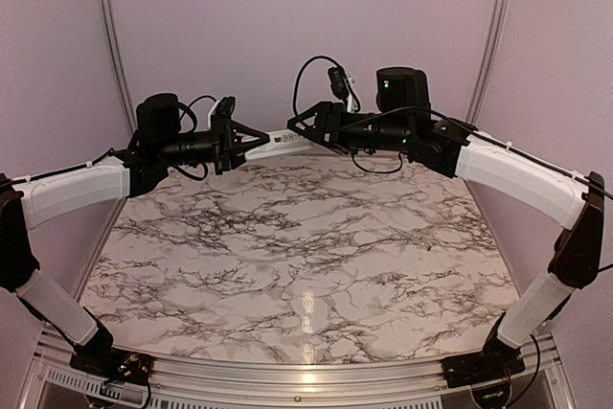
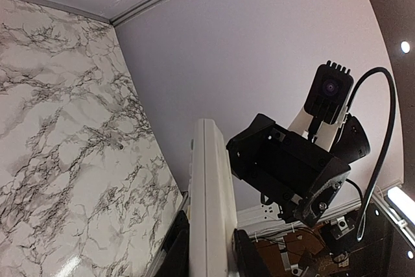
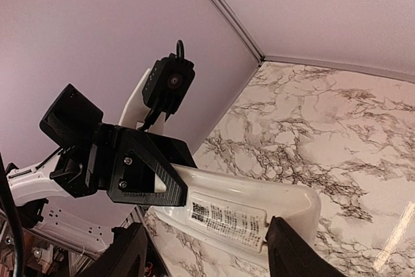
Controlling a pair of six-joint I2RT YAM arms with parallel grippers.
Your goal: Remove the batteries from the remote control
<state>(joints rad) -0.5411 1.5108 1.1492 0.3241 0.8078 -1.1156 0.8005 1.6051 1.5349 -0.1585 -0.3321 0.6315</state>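
The remote control point(image 1: 283, 141) is a slim white bar held level in the air above the table's far edge. My left gripper point(image 1: 247, 142) is shut on its left end. In the left wrist view the remote point(image 2: 211, 186) stands between the two fingers point(image 2: 170, 248). My right gripper point(image 1: 306, 127) is open at the remote's right end. In the right wrist view the remote point(image 3: 253, 202) shows a printed label, and my right fingers point(image 3: 130, 254) stand wide apart below it. The left gripper point(image 3: 162, 183) clamps its far end. No batteries show.
The marble table point(image 1: 306, 265) lies under both arms. Lilac walls point(image 1: 306, 16) close the back and sides, right behind the grippers. Cables loop over the right wrist camera point(image 1: 337, 79).
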